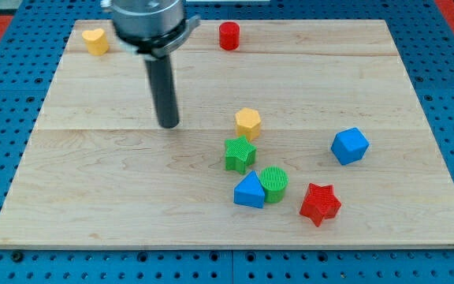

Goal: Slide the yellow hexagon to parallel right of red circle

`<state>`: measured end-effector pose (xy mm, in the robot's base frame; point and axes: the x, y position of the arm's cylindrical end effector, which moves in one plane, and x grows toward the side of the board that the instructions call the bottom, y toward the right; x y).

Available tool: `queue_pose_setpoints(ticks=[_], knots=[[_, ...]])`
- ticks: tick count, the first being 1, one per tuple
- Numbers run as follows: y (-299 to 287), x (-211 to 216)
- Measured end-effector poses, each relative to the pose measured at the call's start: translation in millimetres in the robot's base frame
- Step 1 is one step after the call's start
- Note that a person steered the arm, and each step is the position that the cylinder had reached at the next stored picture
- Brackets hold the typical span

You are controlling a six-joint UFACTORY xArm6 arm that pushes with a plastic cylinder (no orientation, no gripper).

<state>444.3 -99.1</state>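
The yellow hexagon (248,122) sits near the board's middle, just above a green star (240,155). The red circle (228,36) stands at the view's top, a little left of the hexagon and far above it. My tip (169,125) rests on the board to the left of the yellow hexagon, about level with it, with a clear gap between them. It touches no block.
A yellow heart-like block (94,40) lies at the top left. A blue triangle (250,191), green circle (274,184) and red star (320,203) cluster at lower middle. A blue cube (349,146) is at the right. The wooden board (93,189) ends on a blue pegboard.
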Motion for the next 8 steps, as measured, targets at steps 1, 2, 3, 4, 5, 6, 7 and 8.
queue_pose_setpoints(ticks=[1, 2, 3, 4, 5, 6, 7, 8], knots=[[64, 22], [118, 11], [144, -26], [180, -38], [197, -78], [199, -129], [222, -155], [253, -176]])
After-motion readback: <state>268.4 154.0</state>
